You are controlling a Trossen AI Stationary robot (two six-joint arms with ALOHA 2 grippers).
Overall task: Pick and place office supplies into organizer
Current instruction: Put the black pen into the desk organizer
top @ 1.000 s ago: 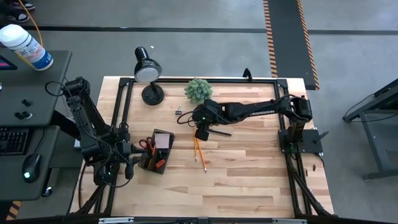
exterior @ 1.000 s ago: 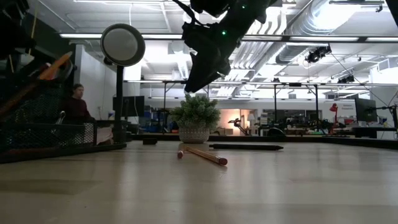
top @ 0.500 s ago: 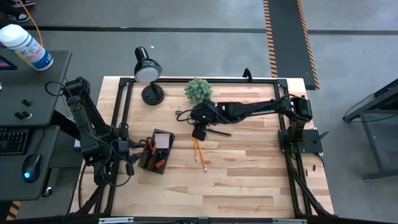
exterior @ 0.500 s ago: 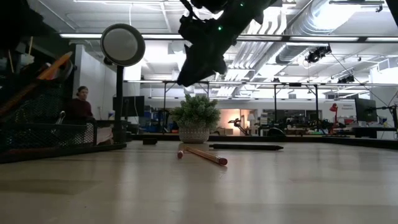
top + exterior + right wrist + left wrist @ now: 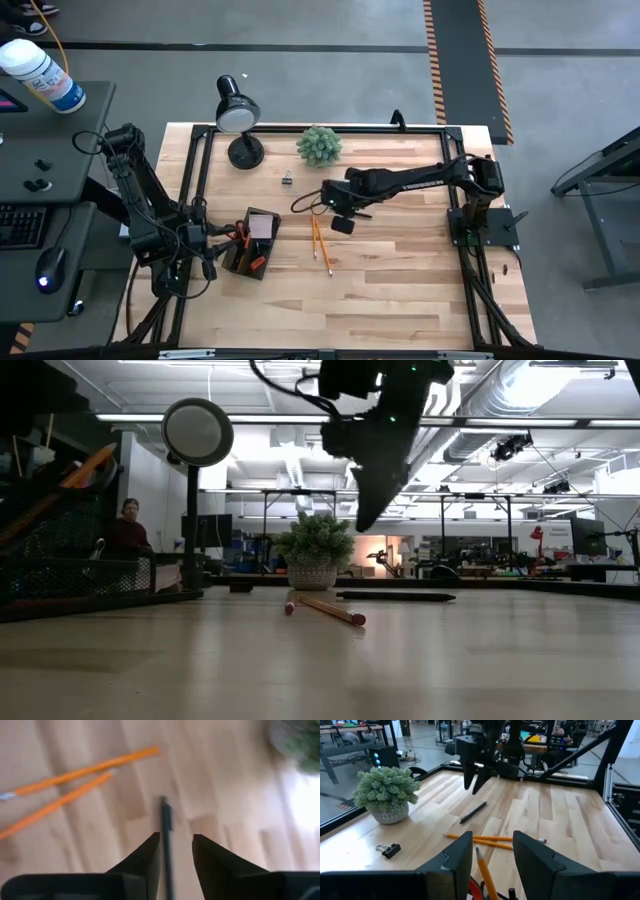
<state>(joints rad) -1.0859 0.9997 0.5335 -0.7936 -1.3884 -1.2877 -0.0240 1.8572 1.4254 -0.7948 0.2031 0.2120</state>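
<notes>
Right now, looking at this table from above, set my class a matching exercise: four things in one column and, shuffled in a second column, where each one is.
Things:
1. two pencils
2. binder clip
3. red-handled scissors
4. desk lamp

Places:
A. standing in the organizer
B. at the table's far edge, left of the plant
C. lying bare on the wood, between lamp and plant
D. lying side by side on the wood, right of the organizer

Pairs: 1-D, 2-C, 3-A, 4-B
</notes>
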